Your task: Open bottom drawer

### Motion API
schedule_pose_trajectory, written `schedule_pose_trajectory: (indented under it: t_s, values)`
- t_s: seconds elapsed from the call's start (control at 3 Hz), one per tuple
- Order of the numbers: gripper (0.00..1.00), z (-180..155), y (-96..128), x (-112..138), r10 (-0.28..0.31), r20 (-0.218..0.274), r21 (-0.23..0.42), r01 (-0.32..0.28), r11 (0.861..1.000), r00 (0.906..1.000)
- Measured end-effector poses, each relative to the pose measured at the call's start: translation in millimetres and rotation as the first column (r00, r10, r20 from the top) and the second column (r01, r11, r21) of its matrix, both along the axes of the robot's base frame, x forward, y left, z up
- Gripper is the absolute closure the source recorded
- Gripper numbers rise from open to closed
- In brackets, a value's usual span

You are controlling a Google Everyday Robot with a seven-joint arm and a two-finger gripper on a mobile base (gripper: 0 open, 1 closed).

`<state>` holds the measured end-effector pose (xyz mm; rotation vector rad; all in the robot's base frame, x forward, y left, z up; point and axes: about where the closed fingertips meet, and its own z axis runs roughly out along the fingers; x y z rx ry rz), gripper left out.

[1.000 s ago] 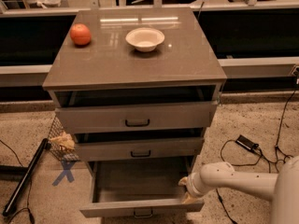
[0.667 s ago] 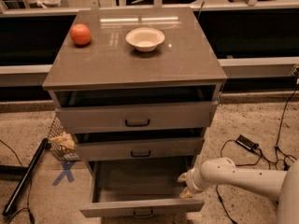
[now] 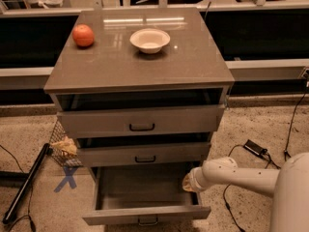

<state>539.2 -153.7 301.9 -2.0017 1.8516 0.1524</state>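
The grey-brown bottom drawer (image 3: 120, 214) lies pulled out at the cabinet's foot, its front panel running left-right. The white arm's gripper (image 3: 188, 181) sits against its right wall; its grip cannot be told.

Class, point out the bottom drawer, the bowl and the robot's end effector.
bottom drawer (image 3: 120, 217): camera view, on its front panel.
bowl (image 3: 150, 38): camera view, on its inside.
end effector (image 3: 189, 182): camera view, on its tip by the drawer's right wall.

High frontal view down onto cabinet (image 3: 120, 66), gripper (image 3: 189, 182) low right beside bottom drawer (image 3: 145, 215)
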Motion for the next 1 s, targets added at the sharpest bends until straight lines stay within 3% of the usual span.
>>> schedule_pose_trajectory:
  t_s: [0.33, 0.67, 1.0]
  values:
    - [1.00, -21.7, 0.2, 19.8, -0.007, -0.005, -0.005, 0.007, 1.000, 1.0000]
    - [1.00, -56.3, 3.8, 30.1, -0.017, -0.041, -0.004, 0.017, 1.000, 0.9990]
    - [1.00, -91.7, 2.0, 25.2, -0.042, -0.095, -0.010, 0.041, 0.999, 0.9946]
